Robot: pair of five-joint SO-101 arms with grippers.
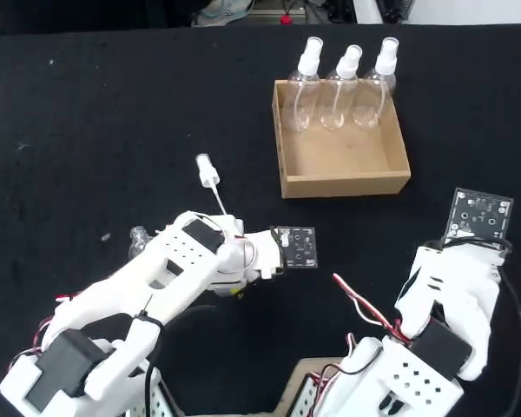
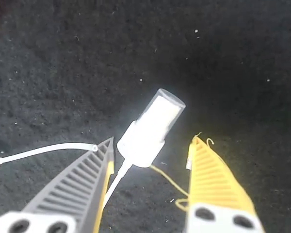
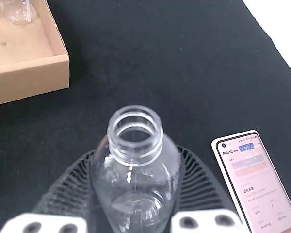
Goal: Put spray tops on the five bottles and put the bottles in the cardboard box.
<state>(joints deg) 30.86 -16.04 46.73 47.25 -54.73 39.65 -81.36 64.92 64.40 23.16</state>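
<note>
A white spray top [image 2: 153, 128] with a clear cap lies on the black table between the fingers of my open left gripper [image 2: 151, 141], touching neither. A second spray top [image 1: 208, 173] lies just beyond my left arm [image 1: 195, 256]; its thin tube [image 2: 43, 151] runs beside the grey finger [image 2: 85, 179]. An uncapped clear bottle [image 1: 139, 239] peeks out beside that arm. My right gripper [image 3: 136, 154] is shut on another open-necked clear bottle [image 3: 135, 145], held upright. The cardboard box [image 1: 343, 184] holds three bottles [image 1: 333, 95] with spray tops along its far wall.
A phone [image 3: 252, 177] lies on the table close beside the right gripper. The box's corner [image 3: 34, 73] is ahead of the held bottle. Black tabletop [image 1: 95, 130] stretches left of the box.
</note>
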